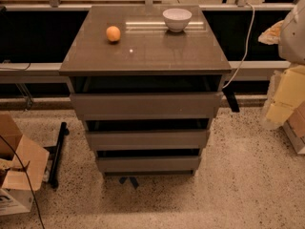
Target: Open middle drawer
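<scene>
A cardboard box at left bears print too small to read. The middle drawer, second of three fronts, lies long left-to-right, facing the camera. The gripper sits at the upper right edge; its grip cannot be told.

Floor before middle drawer free — gripper at right edge, cardboard box left

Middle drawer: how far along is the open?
Done: nothing clear. The middle drawer shows only a narrow dark strip above its front, much like the top drawer and bottom drawer. In hand: nothing; the gripper sits at the right edge of the view, apart from the cabinet. Left: reach the front and pull it out.
</scene>
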Controlling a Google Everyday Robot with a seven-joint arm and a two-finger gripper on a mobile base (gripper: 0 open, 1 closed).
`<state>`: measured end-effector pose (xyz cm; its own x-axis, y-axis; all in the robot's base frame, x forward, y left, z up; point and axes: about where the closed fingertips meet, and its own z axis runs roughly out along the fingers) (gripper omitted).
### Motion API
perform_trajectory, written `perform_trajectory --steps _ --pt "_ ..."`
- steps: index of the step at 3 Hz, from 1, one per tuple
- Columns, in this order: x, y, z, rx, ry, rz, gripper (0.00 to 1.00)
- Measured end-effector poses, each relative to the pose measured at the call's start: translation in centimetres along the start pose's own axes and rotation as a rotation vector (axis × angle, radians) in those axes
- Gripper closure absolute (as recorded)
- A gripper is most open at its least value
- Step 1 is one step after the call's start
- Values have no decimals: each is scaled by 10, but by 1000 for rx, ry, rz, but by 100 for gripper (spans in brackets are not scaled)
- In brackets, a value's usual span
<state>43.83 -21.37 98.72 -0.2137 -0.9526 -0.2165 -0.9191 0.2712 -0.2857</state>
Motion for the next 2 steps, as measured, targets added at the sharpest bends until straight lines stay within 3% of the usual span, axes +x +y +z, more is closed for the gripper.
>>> perform_trajectory --steps 2 --pt "1 -10 16 13 -23 -19 0"
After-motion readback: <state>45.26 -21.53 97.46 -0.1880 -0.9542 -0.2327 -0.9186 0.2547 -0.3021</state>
